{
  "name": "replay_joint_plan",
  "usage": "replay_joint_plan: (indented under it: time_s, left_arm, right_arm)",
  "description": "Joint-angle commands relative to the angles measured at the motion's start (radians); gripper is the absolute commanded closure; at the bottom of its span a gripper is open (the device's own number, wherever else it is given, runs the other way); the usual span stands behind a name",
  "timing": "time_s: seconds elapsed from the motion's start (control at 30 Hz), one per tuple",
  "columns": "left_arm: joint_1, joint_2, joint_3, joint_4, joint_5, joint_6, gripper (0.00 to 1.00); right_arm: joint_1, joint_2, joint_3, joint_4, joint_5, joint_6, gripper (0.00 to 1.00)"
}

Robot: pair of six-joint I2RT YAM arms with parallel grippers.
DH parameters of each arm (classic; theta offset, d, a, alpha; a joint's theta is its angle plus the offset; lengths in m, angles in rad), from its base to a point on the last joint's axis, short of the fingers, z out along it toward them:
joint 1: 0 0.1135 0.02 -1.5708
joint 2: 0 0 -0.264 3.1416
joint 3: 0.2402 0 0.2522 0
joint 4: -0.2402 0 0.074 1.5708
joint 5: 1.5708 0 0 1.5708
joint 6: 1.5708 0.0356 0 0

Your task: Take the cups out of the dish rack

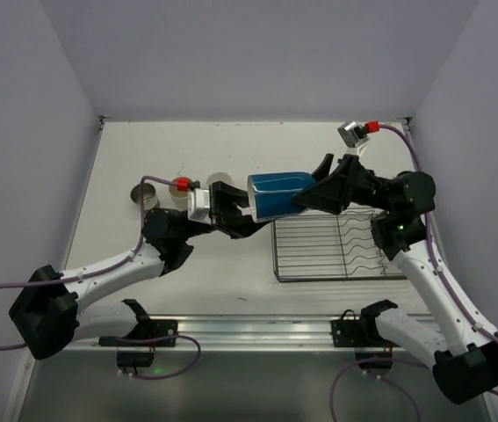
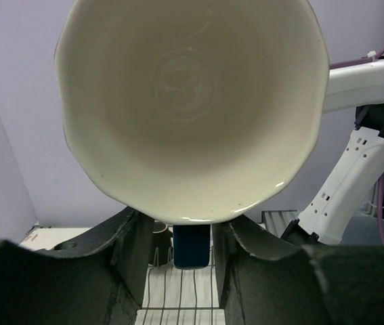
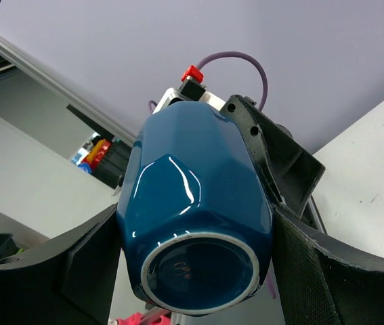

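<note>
A blue cup (image 1: 279, 195) with a cream inside hangs on its side in the air, left of the dish rack (image 1: 336, 251). My right gripper (image 1: 308, 199) is shut on its base end, with a finger pressing on each side of the cup (image 3: 192, 203). My left gripper (image 1: 241, 211) is at the cup's mouth (image 2: 192, 101). Its fingers (image 2: 134, 250) stand either side of the cup's blue handle (image 2: 192, 247), with a gap on both sides. The wire rack holds no cup in the top view.
A dark cup (image 1: 146, 195) stands on the table at the far left. A pale cup (image 1: 220, 180) stands just behind my left wrist. Rack wires (image 2: 178, 291) lie below my left fingers, with a brown cup (image 2: 159, 227) beyond them.
</note>
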Motion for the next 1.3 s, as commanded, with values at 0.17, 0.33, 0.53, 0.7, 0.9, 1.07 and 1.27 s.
replay_joint_plan:
  time_s: [0.17,0.33,0.53,0.7,0.9,1.07,1.27]
  left_arm:
    - [-0.018,0.015,0.046,0.041,-0.097,-0.01,0.72]
    - [-0.022,-0.028,0.016,0.038,-0.183,-0.023,0.9]
    - [-0.022,-0.117,-0.05,0.038,-0.307,-0.047,1.0]
    - [-0.022,-0.125,-0.05,0.038,-0.306,-0.075,1.0]
    - [-0.022,-0.105,-0.054,0.073,-0.27,-0.102,1.0]
    - [-0.015,-0.129,-0.062,0.069,-0.276,-0.112,1.0]
    - [0.01,-0.269,-0.051,-0.198,-0.347,-0.073,1.0]
  right_arm:
    - [0.015,-0.009,0.019,0.117,0.073,0.023,1.0]
    - [0.018,-0.015,0.006,0.123,0.081,0.025,1.0]
    - [0.023,-0.027,-0.018,0.129,0.096,0.031,1.0]
    - [0.024,-0.032,-0.032,0.143,0.091,0.034,0.3]
    - [0.024,-0.047,-0.05,0.166,0.081,0.037,0.01]
    - [0.023,-0.064,-0.072,0.224,0.065,0.08,0.01]
    - [-0.011,-0.156,-0.055,-0.215,0.087,-0.153,0.01]
